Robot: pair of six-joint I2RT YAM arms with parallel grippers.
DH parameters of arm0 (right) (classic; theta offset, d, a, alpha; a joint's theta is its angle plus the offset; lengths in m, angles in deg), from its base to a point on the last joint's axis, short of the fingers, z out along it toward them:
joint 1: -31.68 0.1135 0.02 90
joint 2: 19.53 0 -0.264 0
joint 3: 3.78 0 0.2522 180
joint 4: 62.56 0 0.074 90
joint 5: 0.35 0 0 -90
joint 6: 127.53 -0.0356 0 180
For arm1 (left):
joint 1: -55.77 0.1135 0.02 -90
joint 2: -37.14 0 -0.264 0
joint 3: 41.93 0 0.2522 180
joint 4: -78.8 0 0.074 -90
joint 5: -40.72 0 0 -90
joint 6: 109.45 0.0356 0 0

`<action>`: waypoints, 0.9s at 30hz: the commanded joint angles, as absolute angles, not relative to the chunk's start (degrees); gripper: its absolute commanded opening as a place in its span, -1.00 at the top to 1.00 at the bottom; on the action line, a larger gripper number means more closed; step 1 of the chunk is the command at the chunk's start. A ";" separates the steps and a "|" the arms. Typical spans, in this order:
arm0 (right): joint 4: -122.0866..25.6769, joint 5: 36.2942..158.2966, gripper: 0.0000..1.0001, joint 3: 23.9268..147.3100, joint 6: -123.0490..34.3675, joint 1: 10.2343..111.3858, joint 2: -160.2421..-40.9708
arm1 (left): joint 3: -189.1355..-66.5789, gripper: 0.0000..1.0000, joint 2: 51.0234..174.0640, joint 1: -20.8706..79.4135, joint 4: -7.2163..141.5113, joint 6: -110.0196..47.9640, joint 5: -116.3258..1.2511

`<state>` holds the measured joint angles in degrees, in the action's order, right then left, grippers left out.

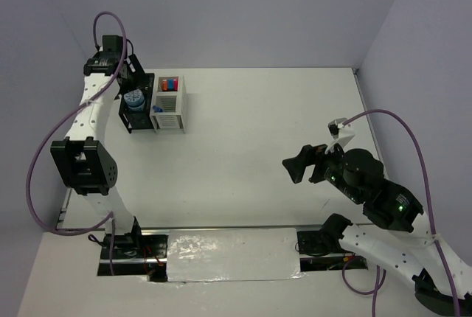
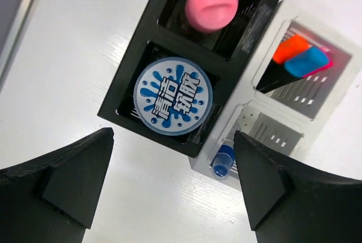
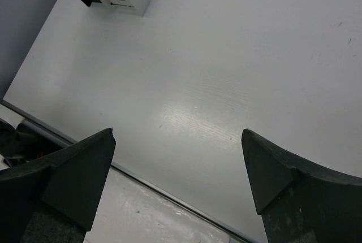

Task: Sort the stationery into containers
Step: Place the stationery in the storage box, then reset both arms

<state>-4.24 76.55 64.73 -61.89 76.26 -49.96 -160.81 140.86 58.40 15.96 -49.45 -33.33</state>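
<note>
The black container [image 2: 127, 93] and the white container [image 2: 334, 93] stand joined at the table's far left. The black one holds a light-blue patterned tin [image 2: 173, 95] and a pink-capped bottle [image 2: 210, 3]. The white one holds the orange-capped [image 2: 289, 47] and blue-capped [image 2: 310, 62] highlighters, with a pink cap just showing behind them, and the blue-capped tube [image 2: 224, 161]. Only one tin shows. My left gripper [image 2: 173, 137] hangs open and empty above the black container [image 1: 136, 107]. My right gripper [image 1: 296, 164] is open and empty over bare table at the right, far from the white container [image 1: 170, 103].
The table's near edge has a metal rail [image 3: 141, 179] and a shiny taped strip [image 1: 228, 254] between the arm bases. Walls close the table at the left, back and right. Purple cables [image 1: 413, 140] loop from both arms.
</note>
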 commanded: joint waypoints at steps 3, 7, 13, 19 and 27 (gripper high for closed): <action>-6.44 75.86 -1.00 66.32 -60.03 76.15 -50.73 | -159.67 -0.99 129.73 58.14 15.30 -47.75 -30.91; -3.63 69.73 -1.00 69.57 -58.80 76.24 -51.17 | -147.32 -0.99 115.65 58.14 18.72 -45.64 -31.78; 1.20 61.11 -1.00 78.08 -55.55 76.16 -51.95 | -129.18 -0.99 87.99 58.14 22.24 -42.66 -37.66; 6.39 56.26 -1.00 85.56 -54.40 76.07 -52.40 | -121.87 -0.99 72.06 58.14 19.10 -41.69 -42.32; 7.98 57.14 -1.00 83.56 -54.14 76.16 -48.88 | -121.17 -0.99 60.71 57.80 9.33 -40.10 -42.43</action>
<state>6.51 58.58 84.90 -55.35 76.26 -50.20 -121.18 63.75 58.27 12.25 -41.93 -41.62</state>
